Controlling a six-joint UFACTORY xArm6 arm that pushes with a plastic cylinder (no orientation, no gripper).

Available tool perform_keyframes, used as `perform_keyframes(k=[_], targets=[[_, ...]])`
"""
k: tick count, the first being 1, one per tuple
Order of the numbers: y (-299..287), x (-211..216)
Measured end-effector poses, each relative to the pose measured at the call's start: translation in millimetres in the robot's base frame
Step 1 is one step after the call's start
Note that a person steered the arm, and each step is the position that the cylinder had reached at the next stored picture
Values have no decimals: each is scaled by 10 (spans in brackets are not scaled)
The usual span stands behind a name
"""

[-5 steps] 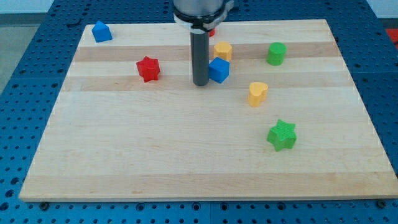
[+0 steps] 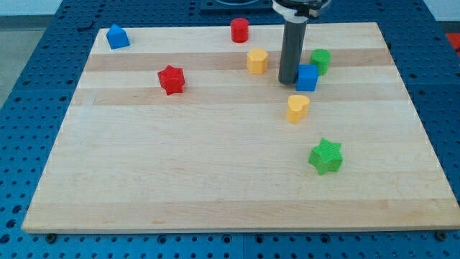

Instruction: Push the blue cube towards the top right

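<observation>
The blue cube (image 2: 307, 78) sits on the wooden board (image 2: 215, 165) in the upper right part, touching or nearly touching a green block (image 2: 320, 61) just above and to its right. My tip (image 2: 288, 81) is against the cube's left side. The dark rod rises from there to the view's top edge.
A yellow block (image 2: 257, 61) lies left of the rod and a yellow heart-like block (image 2: 297, 108) just below the cube. A red cylinder (image 2: 239, 30) is at the top, a red star (image 2: 171, 79) at left, a blue block (image 2: 117, 36) top left, a green star (image 2: 325, 156) lower right.
My tip has moved to the right and slightly up, pushing the blue cube rightwards up to the green block. The red cylinder, hidden behind the rod before, now shows.
</observation>
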State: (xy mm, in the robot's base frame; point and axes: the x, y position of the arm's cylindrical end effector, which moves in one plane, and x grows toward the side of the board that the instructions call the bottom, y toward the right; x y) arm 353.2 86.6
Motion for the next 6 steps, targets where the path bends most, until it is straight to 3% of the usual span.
perform_keyframes(k=[1, 4, 6], targets=[[-54, 0], [703, 0], [569, 450]])
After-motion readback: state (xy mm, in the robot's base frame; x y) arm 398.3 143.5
